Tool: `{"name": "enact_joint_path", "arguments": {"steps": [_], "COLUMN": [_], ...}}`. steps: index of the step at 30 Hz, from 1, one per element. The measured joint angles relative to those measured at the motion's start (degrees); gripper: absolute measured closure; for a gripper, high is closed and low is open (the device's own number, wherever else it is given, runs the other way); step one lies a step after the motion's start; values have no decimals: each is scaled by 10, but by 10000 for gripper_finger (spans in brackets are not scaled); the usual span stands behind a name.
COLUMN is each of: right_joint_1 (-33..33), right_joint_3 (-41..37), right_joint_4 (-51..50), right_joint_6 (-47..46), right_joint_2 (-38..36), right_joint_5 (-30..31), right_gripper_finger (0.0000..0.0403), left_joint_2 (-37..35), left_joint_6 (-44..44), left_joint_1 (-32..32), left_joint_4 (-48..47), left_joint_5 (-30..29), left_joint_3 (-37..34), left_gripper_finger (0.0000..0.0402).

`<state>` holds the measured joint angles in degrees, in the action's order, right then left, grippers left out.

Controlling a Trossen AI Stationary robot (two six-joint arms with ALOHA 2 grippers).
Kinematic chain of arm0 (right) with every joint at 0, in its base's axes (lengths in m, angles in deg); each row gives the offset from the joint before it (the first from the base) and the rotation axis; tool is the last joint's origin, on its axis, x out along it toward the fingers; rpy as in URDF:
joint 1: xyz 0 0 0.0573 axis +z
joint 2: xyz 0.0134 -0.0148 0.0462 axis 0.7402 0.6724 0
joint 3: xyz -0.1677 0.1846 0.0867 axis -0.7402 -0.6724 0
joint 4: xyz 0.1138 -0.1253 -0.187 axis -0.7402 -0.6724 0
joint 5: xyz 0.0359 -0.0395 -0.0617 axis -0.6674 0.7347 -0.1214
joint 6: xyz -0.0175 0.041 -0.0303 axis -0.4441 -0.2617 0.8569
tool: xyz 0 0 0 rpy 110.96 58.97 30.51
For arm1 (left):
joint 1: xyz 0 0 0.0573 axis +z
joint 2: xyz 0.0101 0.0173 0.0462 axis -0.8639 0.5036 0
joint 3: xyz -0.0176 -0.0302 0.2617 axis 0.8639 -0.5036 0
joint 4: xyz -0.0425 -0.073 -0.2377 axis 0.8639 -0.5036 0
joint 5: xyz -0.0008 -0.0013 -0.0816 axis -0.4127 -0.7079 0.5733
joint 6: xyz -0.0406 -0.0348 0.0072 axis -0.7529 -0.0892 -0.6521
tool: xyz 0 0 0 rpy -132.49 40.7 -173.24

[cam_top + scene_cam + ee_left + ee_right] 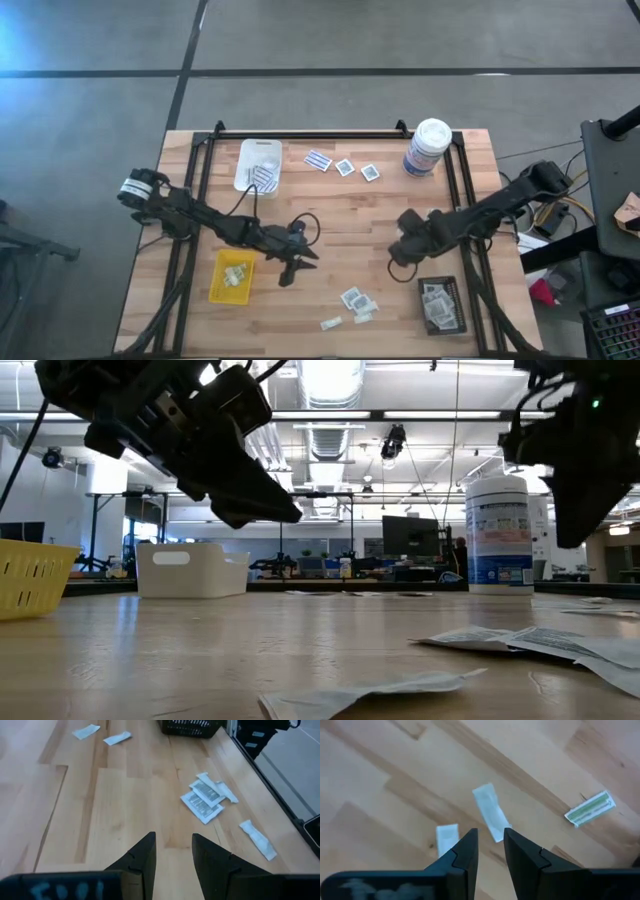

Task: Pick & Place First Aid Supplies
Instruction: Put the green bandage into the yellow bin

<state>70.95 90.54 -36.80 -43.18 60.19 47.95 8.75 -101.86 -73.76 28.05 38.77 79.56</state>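
First aid supplies lie flat on the wooden table: a cluster of white packets (356, 301) near the front edge, also in the left wrist view as packets (204, 800), and three small packets (344, 167) at the far side. My left gripper (173, 836) hovers open over bare wood right of the yellow tray (232, 275). My right gripper (490, 831) points steeply down, open with a narrow gap, above a pale narrow strip (489, 810); a second strip (447, 837) and a green-printed strip (589, 808) lie nearby.
A black tray (440, 305) with packets stands at the front right, and a white tray (258, 165) with striped strips at the far left. A tall white canister (428, 148) stands at the far right. Bare wood lies between the two grippers.
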Motion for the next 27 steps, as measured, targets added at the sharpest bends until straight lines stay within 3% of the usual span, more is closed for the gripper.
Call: {"name": "enact_joint_path", "arguments": {"steps": [9, 17, 27], "right_joint_1": [-9, -22, -26], "right_joint_3": [-54, -118, -111], "right_joint_4": [30, 185, 191], "right_joint_6": [-65, -54, -57], "right_joint_2": [2, 26, 62], "right_joint_5": [-12, -28, -33], "right_gripper_finger": [343, 369, 394], "left_joint_2": [0, 0, 0], "left_joint_6": [3, 16, 16], "left_joint_1": [0, 0, 0], "left_joint_4": [-1, 0, 2], "left_joint_5": [-1, -16, -16], "left_joint_3": [-1, -2, -3], "left_gripper_finger": [283, 283, 283]}}
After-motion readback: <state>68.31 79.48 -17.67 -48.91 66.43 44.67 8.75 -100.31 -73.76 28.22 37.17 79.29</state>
